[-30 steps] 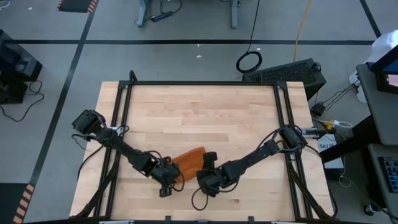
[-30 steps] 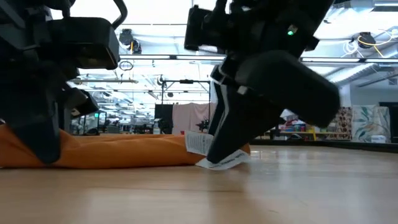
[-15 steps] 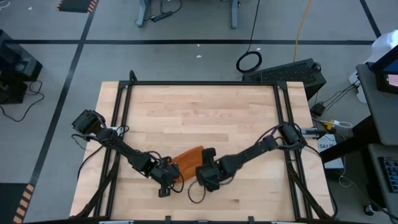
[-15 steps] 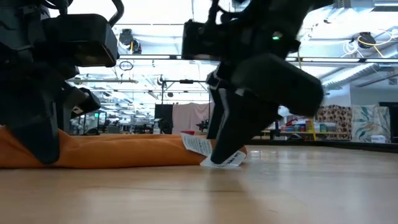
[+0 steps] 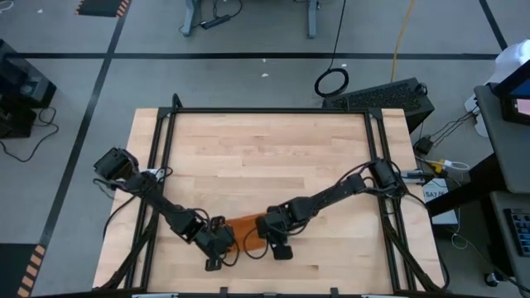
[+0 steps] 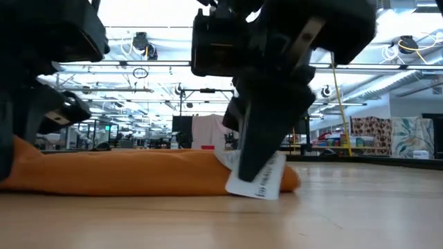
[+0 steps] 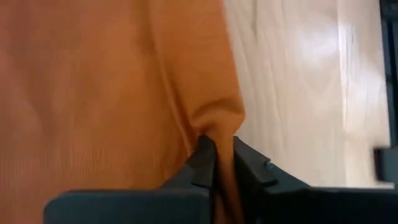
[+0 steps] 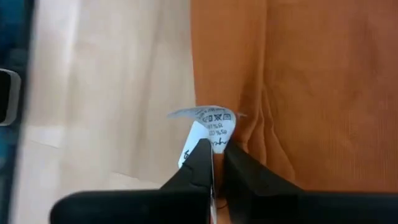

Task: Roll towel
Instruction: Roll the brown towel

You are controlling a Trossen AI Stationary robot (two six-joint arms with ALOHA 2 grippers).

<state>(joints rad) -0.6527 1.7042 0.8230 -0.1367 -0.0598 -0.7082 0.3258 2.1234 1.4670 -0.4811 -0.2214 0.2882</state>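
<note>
Both grippers have come nearer to the front edge of the table than one second ago, and the towel [image 5: 245,223] shows narrower between them, so it seems more gathered now. At the right gripper [image 8: 216,155] the jaws are almost fully shut on the towel's edge just beside the white tag [image 8: 208,127], and the tag's lower part sits between the fingers; a moment ago these jaws stood wider. At the left gripper [image 7: 219,155] the jaws are nearly closed as well, pinching a small fold of orange cloth at the other end. In the low view the towel [image 6: 138,169] lies as a long, low, rounded band on the wooden table [image 5: 265,157], with the tag [image 6: 259,181] hanging at its end under the right gripper [image 6: 257,166]. In the high view it rests near the front middle of the table, between the left gripper [image 5: 222,240] and the right gripper [image 5: 267,230]. I judge that the rolling is in hand: both ends are held and the cloth is partly gathered, but how many turns it has I cannot tell. The next move probably asks both arms to turn the edge over together, at equal speed, so the roll stays even. On the tag there are small care symbols and some printed lines, but the words are too small to read.
</note>
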